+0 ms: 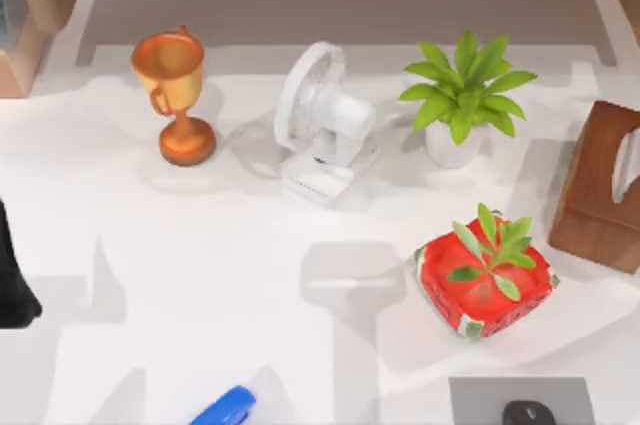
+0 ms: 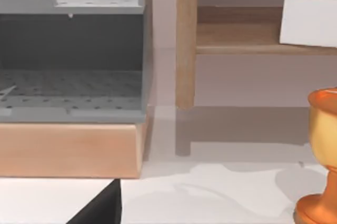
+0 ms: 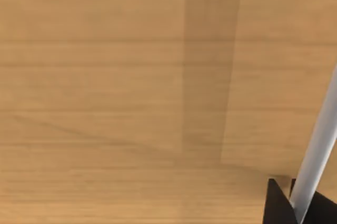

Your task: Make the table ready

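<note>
From above, the broad smooth white counter [image 1: 200,275] carries a copper-coloured trophy cup [image 1: 175,95], a small white desk fan [image 1: 322,125], a leafy green plant in a white pot [image 1: 462,105], a brown wooden tissue box [image 1: 605,190] with white tissue poking out, cut by the right edge, and a red watermelon-patterned planter [image 1: 483,280] holding a green sprig. A blue object [image 1: 226,408] and a dark one [image 1: 528,413] are cut off at the near edge. A black part of the left arm [image 1: 12,280] sits at the left edge.

The left wrist view shows a grey perforated rack on a pale wooden base [image 2: 71,147], the trophy partly cut off, and a wooden shelf [image 2: 253,42].

The right wrist view shows a light wood-grain surface [image 3: 131,76] and a white rod [image 3: 316,150]; I cannot tell how either arm's jaws stand.
</note>
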